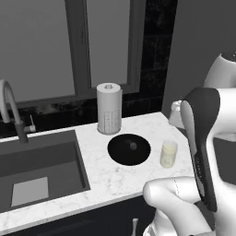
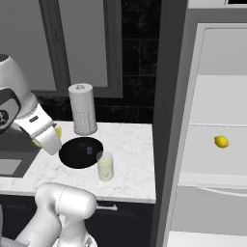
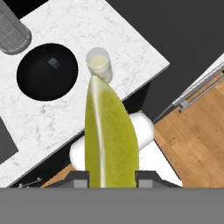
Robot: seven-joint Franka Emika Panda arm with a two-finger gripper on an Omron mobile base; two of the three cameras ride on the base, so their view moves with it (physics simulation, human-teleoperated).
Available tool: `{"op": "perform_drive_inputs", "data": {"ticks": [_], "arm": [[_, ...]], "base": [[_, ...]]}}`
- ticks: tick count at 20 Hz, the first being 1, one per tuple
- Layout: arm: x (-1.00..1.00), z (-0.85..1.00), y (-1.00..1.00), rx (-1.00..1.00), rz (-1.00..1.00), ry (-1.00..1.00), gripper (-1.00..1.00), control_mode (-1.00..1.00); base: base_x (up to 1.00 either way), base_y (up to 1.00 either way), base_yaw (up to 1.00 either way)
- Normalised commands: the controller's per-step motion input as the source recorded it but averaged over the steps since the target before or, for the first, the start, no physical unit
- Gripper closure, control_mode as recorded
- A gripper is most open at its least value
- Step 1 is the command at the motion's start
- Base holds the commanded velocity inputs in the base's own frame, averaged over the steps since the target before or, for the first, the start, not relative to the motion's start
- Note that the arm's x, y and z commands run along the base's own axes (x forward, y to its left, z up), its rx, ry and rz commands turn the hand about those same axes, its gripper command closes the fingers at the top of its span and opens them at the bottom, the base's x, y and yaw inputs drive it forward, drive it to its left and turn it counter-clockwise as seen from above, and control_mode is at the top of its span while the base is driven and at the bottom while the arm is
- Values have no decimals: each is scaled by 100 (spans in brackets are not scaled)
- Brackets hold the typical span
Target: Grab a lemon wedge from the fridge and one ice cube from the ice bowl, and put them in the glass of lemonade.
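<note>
Gripper (image 3: 112, 177): pinching the lemon wedge between its two fingers, raised above the counter's near edge, over the floor side of the worktop.
Lemon wedge (image 3: 109, 135): yellow-green, pointed; held lengthwise in the gripper, its tip pointing toward the glass of lemonade in the hand view. A small yellow-green sliver shows at the hand (image 2: 58, 131) in the right base view.
Glass of lemonade (image 1: 168, 153): clear tumbler with pale yellow liquid, upright on the counter, just right of the ice bowl, near the counter's right end.
Ice bowl (image 1: 129, 149): wide shallow black dish, flat on the counter, between the glass and the sink, in front of the paper towel roll.
Ice cube (image 3: 53, 63): tiny pale cube lying inside the ice bowl, near its middle.
Paper towel roll (image 1: 109, 109): white, upright, at the far side of the counter, just behind the bowl.
Counter (image 1: 115, 179): white marbled top.
Sink (image 1: 41, 170): grey rectangular basin, left of the bowl, with a curved faucet (image 1: 10, 108) behind it.
Fridge (image 2: 217, 120): at the right, door open, white shelves showing.
Whole lemon (image 2: 221, 142): round, bright yellow, resting on a fridge shelf, well apart from the counter items.
Floor (image 3: 197, 131): wood planks, below the counter edge.
</note>
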Motion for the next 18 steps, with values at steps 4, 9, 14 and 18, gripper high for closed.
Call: {"op": "perform_drive_inputs", "data": {"ticks": [4,9,14,18], "arm": [[21,-44,-22,-11,0,-8,100,-100],[13,-67,-24,-4,3,-9,100,-100],[37,-47,-34,19,0,0,100,-100],[61,-5,-25,24,0,9,100,-100]], "base": [[0,0,0],[0,0,0],[0,0,0],[0,0,0]]}}
